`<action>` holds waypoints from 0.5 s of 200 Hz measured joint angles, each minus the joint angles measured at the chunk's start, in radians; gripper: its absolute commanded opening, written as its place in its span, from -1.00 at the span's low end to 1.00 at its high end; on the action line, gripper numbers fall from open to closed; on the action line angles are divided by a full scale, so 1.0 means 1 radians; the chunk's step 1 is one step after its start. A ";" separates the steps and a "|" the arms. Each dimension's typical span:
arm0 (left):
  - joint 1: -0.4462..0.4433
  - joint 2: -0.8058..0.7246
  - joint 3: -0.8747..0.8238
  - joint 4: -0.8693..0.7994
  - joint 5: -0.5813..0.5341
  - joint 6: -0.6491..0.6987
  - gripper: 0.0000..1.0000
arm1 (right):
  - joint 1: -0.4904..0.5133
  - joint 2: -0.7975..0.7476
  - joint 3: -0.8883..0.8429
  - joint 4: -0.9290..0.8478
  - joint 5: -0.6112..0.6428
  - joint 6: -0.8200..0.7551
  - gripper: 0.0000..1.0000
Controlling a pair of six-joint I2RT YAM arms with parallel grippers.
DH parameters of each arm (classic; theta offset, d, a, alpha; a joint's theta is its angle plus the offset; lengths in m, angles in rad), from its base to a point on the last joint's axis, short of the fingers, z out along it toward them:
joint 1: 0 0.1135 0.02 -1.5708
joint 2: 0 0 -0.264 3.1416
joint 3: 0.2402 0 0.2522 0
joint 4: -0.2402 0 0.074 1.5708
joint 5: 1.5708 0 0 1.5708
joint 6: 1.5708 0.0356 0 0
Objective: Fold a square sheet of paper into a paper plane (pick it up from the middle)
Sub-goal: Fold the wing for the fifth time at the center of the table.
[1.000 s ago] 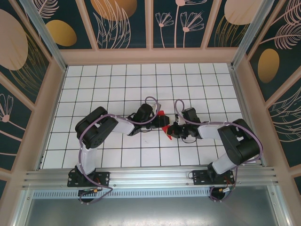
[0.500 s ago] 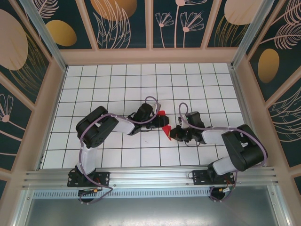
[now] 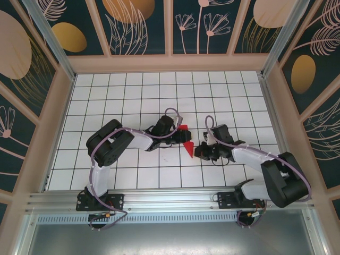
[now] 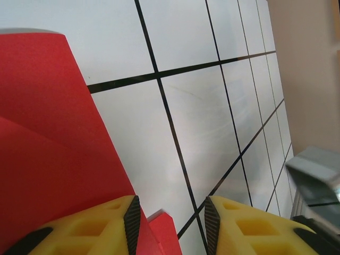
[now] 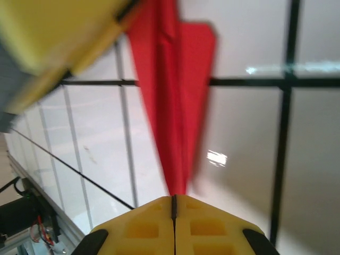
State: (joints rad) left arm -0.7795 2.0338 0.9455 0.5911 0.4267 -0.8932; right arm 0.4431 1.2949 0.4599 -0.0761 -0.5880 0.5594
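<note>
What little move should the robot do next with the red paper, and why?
Probably close the left gripper on the paper plane: its jaws stand apart with just a red corner between them, while the shut right gripper sits at the pointed tip, so the paper looks loosely held.

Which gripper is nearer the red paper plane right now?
Left. The left gripper is at the paper plane's wide end, with the red paper lying against one of its parted fingers. The right gripper, shut, sits just off the plane's pointed tip.

Far table (image 3: 159,90) free; paper plane (image 3: 187,146) ctr.
</note>
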 measured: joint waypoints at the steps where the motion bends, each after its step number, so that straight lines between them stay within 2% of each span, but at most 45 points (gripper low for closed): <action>1: 0.000 0.000 0.000 0.000 0.000 0.000 -0.22 | 0.000 -0.001 0.002 0.000 -0.001 0.000 -0.85; 22: 0.002 0.002 0.003 -0.002 0.006 0.003 -0.22 | 0.010 0.013 0.048 0.040 -0.040 0.007 -0.85; 39: 0.003 0.004 0.006 -0.002 0.010 0.003 -0.22 | 0.023 0.084 0.082 0.072 -0.066 0.007 -0.85; 71: 0.004 0.007 0.013 -0.009 0.011 0.004 -0.23 | 0.032 0.221 0.101 0.094 -0.057 0.006 -0.85; 100: 0.004 0.007 0.014 -0.011 0.011 0.011 -0.23 | 0.020 0.246 0.077 0.104 -0.046 0.003 -0.85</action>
State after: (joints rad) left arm -0.7757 2.0411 0.9596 0.5797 0.4377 -0.8825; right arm 0.4633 1.5406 0.5369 0.0277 -0.6342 0.5625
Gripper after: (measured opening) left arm 0.385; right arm 0.077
